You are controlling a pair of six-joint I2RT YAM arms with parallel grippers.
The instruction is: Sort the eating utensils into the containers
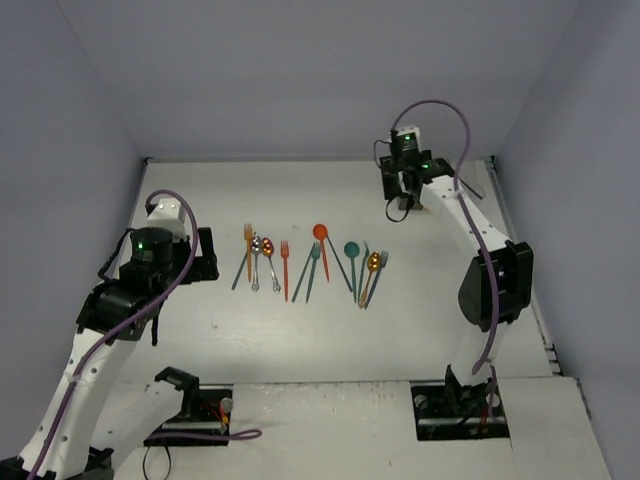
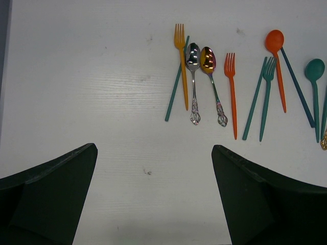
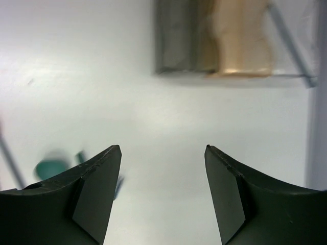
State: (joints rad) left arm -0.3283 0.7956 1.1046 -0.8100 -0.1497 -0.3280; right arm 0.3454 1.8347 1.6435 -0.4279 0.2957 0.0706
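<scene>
Pale lavender walls boxed in a white counter [image 1: 200, 190]. From above, the eating utensils [image 1: 285, 270] lay in a loose row at mid-counter, handles toward the arms, probably so either arm could reach them. The left gripper [image 1: 205, 255] hung just left of the row. The right gripper [image 1: 403, 205] reached to the far side and hid whatever stood beneath it.

The left wrist view showed the left gripper [image 2: 154, 147] spread wide and empty above bare counter. Ahead lay a silver spoon [image 2: 192, 56], a gold spoon [image 2: 207, 58] and an orange fork [image 2: 231, 76]. The row's right end was cut off.

In the right wrist view the right gripper [image 3: 162, 148] stood parted, holding nothing. The containers [image 3: 202, 35] sat cropped at the top edge: a dark grey bin [image 3: 173, 35] touching an orange-tan bin [image 3: 240, 38]. A clear bin beside them was too faint to confirm. A teal blur [image 3: 51, 167] lower left was probably a spoon.
</scene>
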